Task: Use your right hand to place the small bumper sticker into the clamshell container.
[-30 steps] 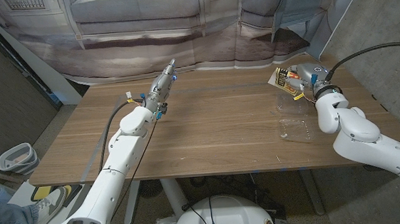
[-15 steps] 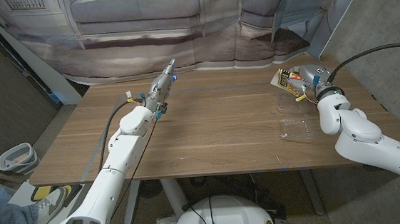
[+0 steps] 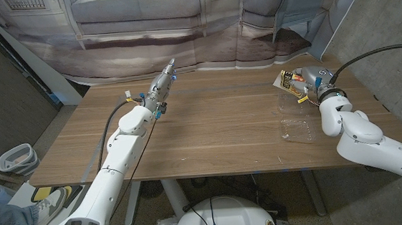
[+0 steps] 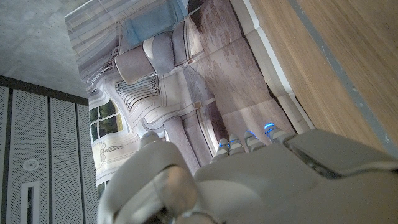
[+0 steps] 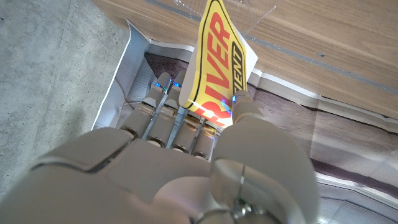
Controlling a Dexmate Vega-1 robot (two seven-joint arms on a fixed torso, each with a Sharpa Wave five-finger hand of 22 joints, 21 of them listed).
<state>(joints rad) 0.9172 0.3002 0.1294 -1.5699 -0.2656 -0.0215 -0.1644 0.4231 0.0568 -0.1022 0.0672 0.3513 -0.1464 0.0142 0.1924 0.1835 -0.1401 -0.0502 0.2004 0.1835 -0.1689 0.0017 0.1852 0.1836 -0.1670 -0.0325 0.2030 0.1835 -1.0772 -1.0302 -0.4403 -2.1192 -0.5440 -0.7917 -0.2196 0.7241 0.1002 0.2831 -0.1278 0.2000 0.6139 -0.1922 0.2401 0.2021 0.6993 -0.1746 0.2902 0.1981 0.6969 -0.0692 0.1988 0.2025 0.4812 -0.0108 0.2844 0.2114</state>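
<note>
A small yellow bumper sticker [image 5: 219, 62] with red lettering is pinched between the thumb and fingers of my right hand [image 5: 186, 168]. In the head view the right hand [image 3: 314, 78] holds the sticker [image 3: 287, 81] above the table's far right part. The clear clamshell container [image 3: 296, 121] lies open on the table just in front of that hand, toward the right edge. My left hand [image 3: 160, 85] reaches over the far middle of the table with its fingers straight and together, holding nothing; the left wrist view shows its palm side.
The wooden table [image 3: 217, 129] spreads between both arms. A printed backdrop [image 3: 144, 23] hangs behind the far edge. A grey bin [image 3: 16, 158] stands on the floor at the left. A black cable [image 3: 376, 50] arcs over my right arm.
My right hand with the sticker has drifted slightly right. The left arm has barely moved.
</note>
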